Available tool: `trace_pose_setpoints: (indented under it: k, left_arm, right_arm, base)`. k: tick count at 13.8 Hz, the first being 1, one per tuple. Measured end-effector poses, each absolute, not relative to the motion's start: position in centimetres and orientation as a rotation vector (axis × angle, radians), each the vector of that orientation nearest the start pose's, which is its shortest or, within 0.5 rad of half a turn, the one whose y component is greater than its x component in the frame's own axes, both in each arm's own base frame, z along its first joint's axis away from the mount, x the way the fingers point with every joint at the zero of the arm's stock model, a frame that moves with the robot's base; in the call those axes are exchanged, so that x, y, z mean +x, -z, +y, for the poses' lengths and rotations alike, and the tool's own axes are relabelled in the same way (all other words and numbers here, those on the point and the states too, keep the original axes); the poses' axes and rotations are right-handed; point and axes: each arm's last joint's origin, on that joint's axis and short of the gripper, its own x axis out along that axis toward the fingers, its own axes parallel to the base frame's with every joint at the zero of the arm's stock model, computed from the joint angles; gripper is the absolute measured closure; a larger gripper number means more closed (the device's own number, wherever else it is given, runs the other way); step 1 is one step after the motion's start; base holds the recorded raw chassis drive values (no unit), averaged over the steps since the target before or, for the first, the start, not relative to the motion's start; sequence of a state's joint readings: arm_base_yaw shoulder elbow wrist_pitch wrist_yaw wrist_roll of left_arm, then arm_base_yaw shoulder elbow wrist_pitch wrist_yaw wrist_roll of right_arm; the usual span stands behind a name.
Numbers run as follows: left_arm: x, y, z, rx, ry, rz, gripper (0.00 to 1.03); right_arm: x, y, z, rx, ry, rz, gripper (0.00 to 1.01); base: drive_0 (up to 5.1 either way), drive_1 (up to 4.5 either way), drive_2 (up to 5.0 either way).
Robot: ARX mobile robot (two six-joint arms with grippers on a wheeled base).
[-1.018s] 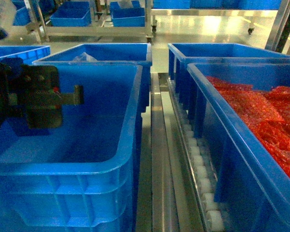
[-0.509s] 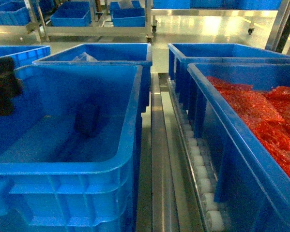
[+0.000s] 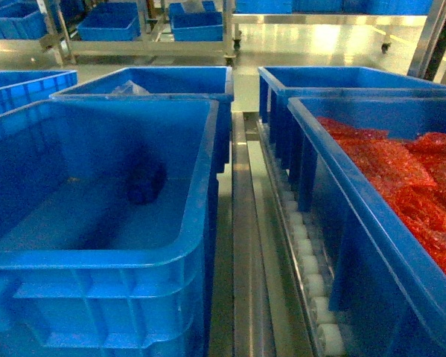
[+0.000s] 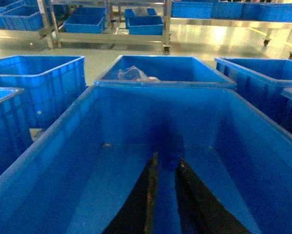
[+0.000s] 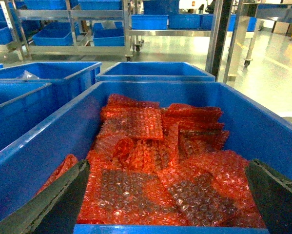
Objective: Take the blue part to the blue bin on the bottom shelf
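— In the head view, what is seen of the blue part (image 3: 145, 182)?
— A small dark-blue lump is seen lying on the floor of the blue bin (image 3: 200, 216), toward the far right of its interior; its shape is blurred. The bin is set on the bottom shelf (image 3: 246, 260), left of the centre rail and white rollers (image 3: 312, 286). A like crate of red bags (image 3: 401, 186) is seen on the right. No gripper is shown there.

— And from the left wrist?
— The left gripper (image 4: 166, 195) is seen above the bin, its two dark fingers (image 4: 141, 204) parted by a narrow gap, nothing held between them. Beyond the tips a dark smudge is made out on the bin floor.

— The right wrist?
— The right gripper (image 5: 165, 200) is spread wide over the red bags, nothing grasped.
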State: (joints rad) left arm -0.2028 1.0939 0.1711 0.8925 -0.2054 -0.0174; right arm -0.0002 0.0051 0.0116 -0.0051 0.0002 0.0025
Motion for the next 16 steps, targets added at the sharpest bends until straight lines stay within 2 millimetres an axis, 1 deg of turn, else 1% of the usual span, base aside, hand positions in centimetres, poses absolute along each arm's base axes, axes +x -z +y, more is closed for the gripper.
trace_pose_setpoints:
  k: [1,2,3,4,16]
  left_arm:
    - [16.6,-17.3,-1.9,-0.015,0.003,0.015,1.01]
    - [14.6,-16.3,-0.2,-0.016,0.003,0.012,1.01]
    - [13.3,-16.7,0.0,-0.017,0.002,0.001,1.01]
    - [12.5,-16.9,0.0,-0.017,0.002,-0.005,1.01]
    - [11.4,-17.0,0.0,-0.017,0.002,-0.012,1.01]
  right_arm:
    - [9.7,-16.7,0.0,0.002,0.000,-0.001,0.03]
    - [9.7,-16.7,0.0,0.002,0.000,-0.002,0.03]
    - [9.7,-16.7,0.0,0.002,0.000,-0.001,0.03]
    - [9.7,-16.7,0.0,0.002,0.000,-0.001,0.03]
    - [9.7,-16.7,0.0,0.002,0.000,-0.001,0.03]
  base:
    - [0.0,0.00,0.0]
    - [0.0,0.00,0.0]
    - [0.0,0.00,0.0]
    - [0.0,0.00,0.0]
    - [0.0,0.00,0.0]
